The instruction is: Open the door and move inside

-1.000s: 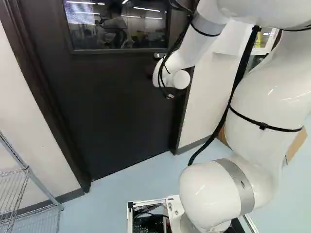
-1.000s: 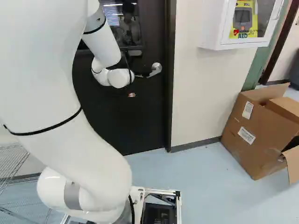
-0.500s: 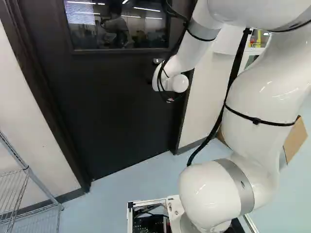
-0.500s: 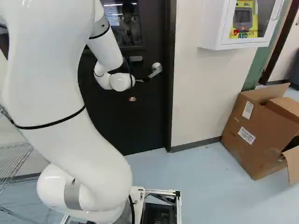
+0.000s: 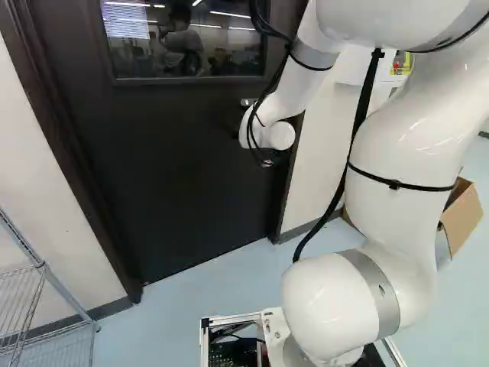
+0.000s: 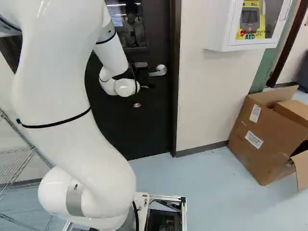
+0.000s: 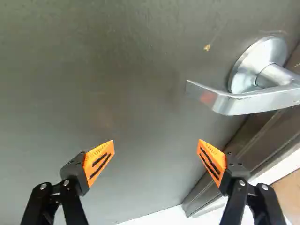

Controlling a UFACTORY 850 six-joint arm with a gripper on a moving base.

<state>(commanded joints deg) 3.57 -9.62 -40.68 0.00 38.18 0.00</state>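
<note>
Right base view puts the silver lever handle (image 6: 158, 71) at its upper middle, on the dark door (image 6: 139, 127), which looks closed in its frame (image 6: 175, 96). We have our gripper (image 7: 156, 141) near it, fingers wide apart around nothing, the handle ahead and off to one side. We judge only the approach well along; turning the handle, opening the door and moving inside remain.

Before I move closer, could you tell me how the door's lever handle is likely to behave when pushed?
The lever handle looks like rigid metal, so it should turn rather than bend. Its smooth, shiny face may let the tool slip. It meets the round plate at one end, so it probably pivots there.
</note>
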